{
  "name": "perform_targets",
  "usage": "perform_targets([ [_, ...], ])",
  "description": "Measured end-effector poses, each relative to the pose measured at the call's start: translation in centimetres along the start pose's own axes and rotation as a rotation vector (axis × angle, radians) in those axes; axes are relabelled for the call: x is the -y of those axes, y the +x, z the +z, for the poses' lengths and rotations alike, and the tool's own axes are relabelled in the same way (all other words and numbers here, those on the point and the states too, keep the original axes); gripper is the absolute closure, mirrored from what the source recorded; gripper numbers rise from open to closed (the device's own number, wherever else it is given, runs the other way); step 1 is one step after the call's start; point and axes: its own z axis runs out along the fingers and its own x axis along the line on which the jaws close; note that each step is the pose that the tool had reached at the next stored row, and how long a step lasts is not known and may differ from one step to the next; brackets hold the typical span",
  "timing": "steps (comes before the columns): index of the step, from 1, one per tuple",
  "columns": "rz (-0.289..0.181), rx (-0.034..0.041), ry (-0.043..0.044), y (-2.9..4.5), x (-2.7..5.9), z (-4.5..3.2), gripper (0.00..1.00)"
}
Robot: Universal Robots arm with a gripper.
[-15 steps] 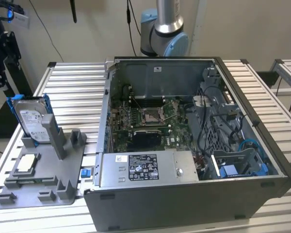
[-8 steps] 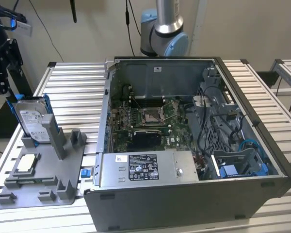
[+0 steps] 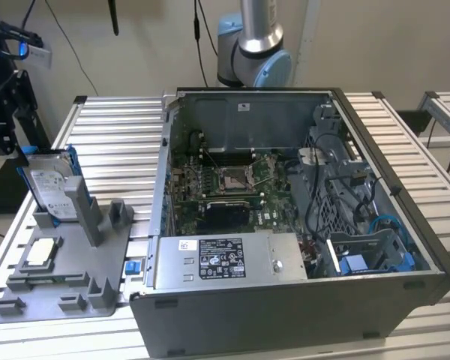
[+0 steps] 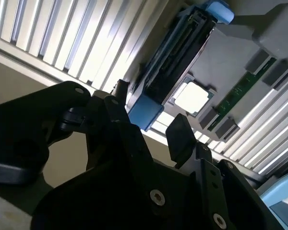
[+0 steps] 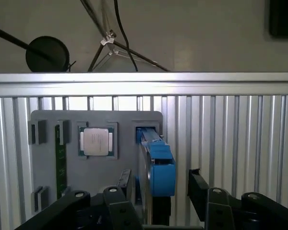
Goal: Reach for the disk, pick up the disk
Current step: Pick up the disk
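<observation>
Starting at the exterior view's left, I find the disk (image 3: 51,187) standing on its edge in a slot of the grey holder (image 3: 75,262), which lies on the ribbed bench (image 3: 120,135). Its white label faces the camera, and its blue frame runs along its upper edge. Nearer the camera on the same holder, the small square chip (image 3: 41,253) lies flat in its own pocket, apart from the disk. Further to the exterior view's right sits the open computer case (image 3: 285,225), well apart from the disk, with the arm's base (image 3: 251,45) behind it.

From the first wrist view I judge the reach to be as good as done. The claw (image 5: 160,178) is spread wide and straddles the blue end of the disk, with one dark finger (image 5: 126,181) on either side of it. I can see a sliver of gap on each side, so I take it that neither finger is pressing on the frame. The second wrist view shows the same thing from another angle, with the blue end sitting between the two fingers.

The pick-up itself is not yet made. The claw has hold of nothing, and the disk sits fully down in its slot.
</observation>
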Motion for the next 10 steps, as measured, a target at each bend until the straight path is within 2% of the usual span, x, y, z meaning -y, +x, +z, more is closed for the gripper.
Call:
perform_targets([
  [4, -0.001, 0.0003, 0.0068, 0.02, -0.03, 0.65, 0.0],
  [10, -0.001, 0.0002, 0.007, 0.02, -0.03, 0.67, 0.0],
])
